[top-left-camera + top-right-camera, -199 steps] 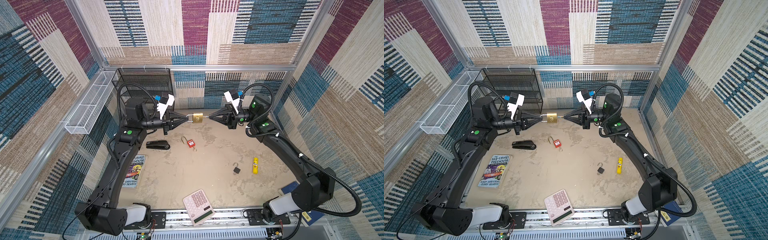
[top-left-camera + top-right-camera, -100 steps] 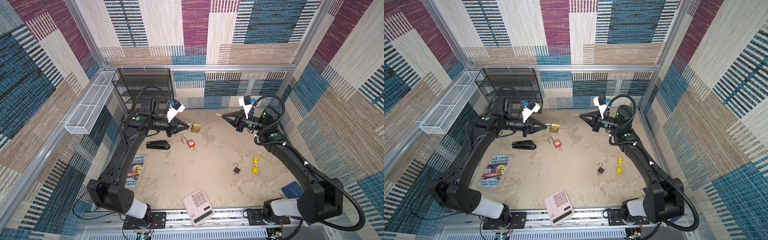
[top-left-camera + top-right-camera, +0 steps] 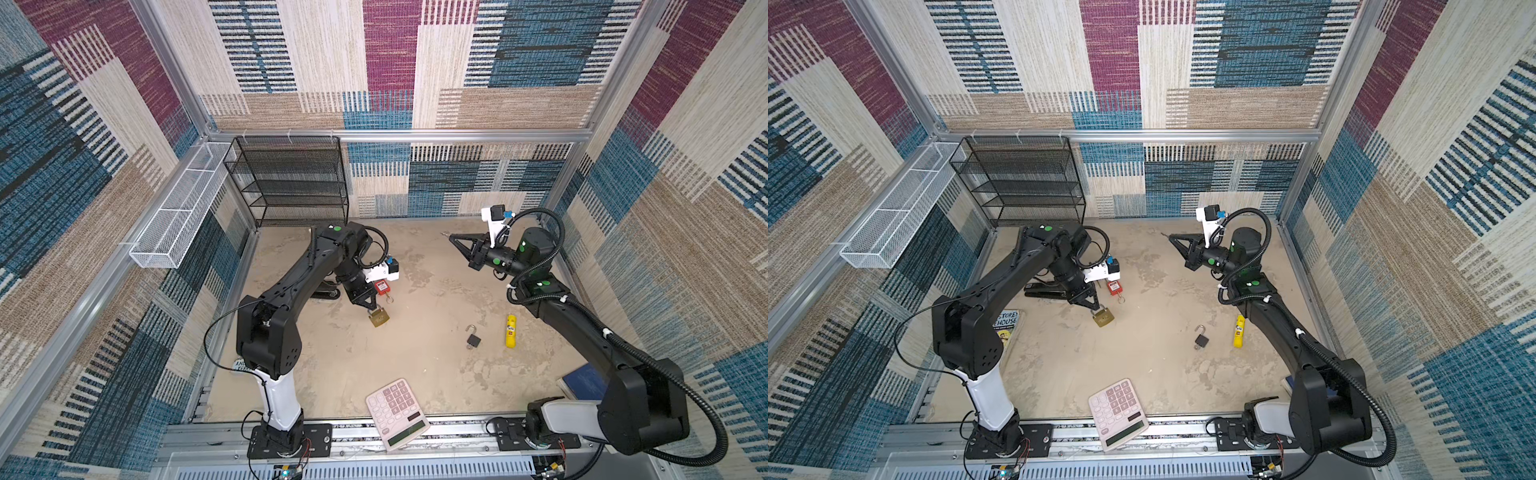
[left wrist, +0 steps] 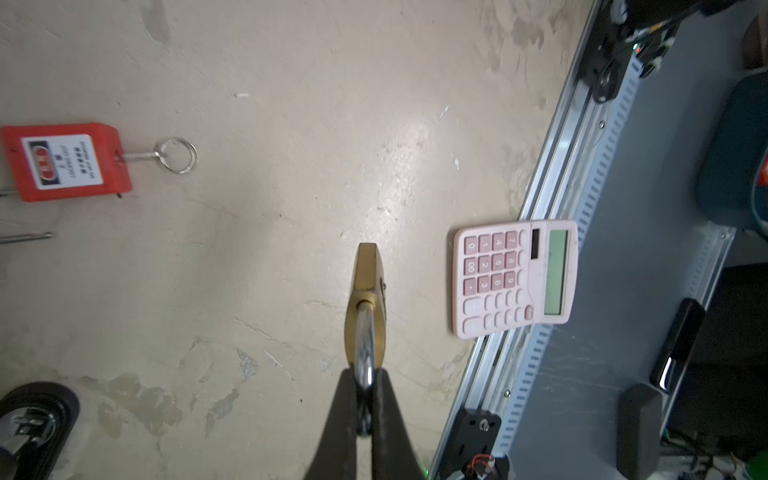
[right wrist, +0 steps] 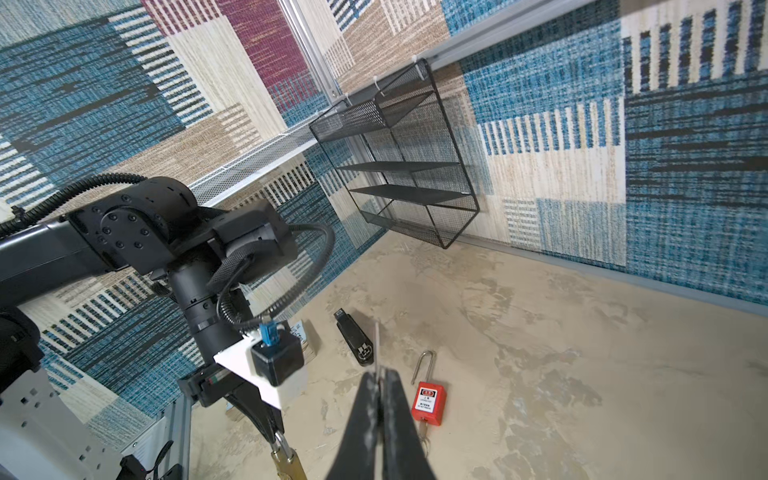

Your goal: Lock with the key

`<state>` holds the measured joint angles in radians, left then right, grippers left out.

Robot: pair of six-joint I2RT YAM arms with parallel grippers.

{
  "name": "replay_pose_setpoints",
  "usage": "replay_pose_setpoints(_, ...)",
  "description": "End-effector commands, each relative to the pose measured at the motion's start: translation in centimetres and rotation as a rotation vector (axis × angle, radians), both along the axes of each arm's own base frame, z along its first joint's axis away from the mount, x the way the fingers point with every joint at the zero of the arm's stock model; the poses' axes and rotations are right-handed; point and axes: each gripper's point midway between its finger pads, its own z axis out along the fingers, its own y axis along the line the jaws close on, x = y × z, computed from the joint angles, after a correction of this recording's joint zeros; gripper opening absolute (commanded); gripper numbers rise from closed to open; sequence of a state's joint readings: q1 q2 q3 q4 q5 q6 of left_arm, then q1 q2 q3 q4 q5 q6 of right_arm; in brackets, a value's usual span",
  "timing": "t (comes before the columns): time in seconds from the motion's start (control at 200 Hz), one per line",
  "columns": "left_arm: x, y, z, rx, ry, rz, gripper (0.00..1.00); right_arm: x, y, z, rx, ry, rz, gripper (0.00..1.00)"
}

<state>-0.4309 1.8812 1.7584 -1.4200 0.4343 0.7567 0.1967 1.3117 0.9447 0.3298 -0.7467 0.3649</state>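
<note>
Brass padlock [image 3: 379, 318] hangs by its shackle from the left gripper [image 3: 372, 307], low over the table [image 3: 374, 365], left of centre.
The jaws are clamped on the steel loop, near a red padlock [image 3: 380, 286]. Well apart, the right gripper [image 5: 379, 374] is pinched together on the key [image 5: 377, 345], held in the air. A black mesh rack [image 3: 291, 183] stands against the back wall.
</note>
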Motion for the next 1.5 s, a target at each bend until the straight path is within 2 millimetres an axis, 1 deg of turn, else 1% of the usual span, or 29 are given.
replay_pose_setpoints(0.0,-0.9,1.1,-0.7,0.081,0.037,-0.085,0.00,0.4,-0.5,0.1,-0.004,-0.015,-0.043,0.00)
replay_pose_setpoints(0.2,-1.1,1.4,-2.8,0.175,0.071,-0.174,0.00,0.7,-0.8,-0.3,-0.025,-0.011,-0.049,0.00)
replay_pose_setpoints(0.356,-0.9,1.2,-4.2,0.205,0.078,-0.238,0.00,0.7,-0.9,-0.9,-0.032,-0.004,-0.053,0.00)
replay_pose_setpoints(0.486,-0.5,0.3,-4.5,0.195,0.063,-0.282,0.00,0.7,-1.1,-1.1,-0.040,-0.001,-0.056,0.00)
replay_pose_setpoints(0.641,-0.7,-0.9,-6.0,0.198,0.091,-0.336,0.00,0.8,-1.2,-1.5,-0.047,0.006,-0.060,0.00)
replay_pose_setpoints(0.761,-0.9,-1.4,-6.9,0.200,0.108,-0.368,0.00,0.6,-1.0,-1.3,-0.048,-0.004,-0.040,0.00)
replay_pose_setpoints(0.836,-0.8,-1.5,-7.3,0.204,0.114,-0.378,0.00,0.5,-0.9,-1.3,-0.051,-0.003,-0.027,0.00)
replay_pose_setpoints(0.957,-0.8,-1.5,-7.9,0.208,0.125,-0.390,0.00,0.6,-0.9,-1.8,-0.053,0.010,-0.024,0.00)
replay_pose_setpoints(1.152,-0.5,-2.0,-8.6,0.210,0.132,-0.402,0.00,0.4,-0.8,-1.9,-0.054,0.009,-0.020,0.00)
replay_pose_setpoints(1.493,0.8,-2.6,-10.2,0.221,0.112,-0.404,0.00,0.2,-0.8,-2.1,-0.069,0.009,-0.012,0.00)
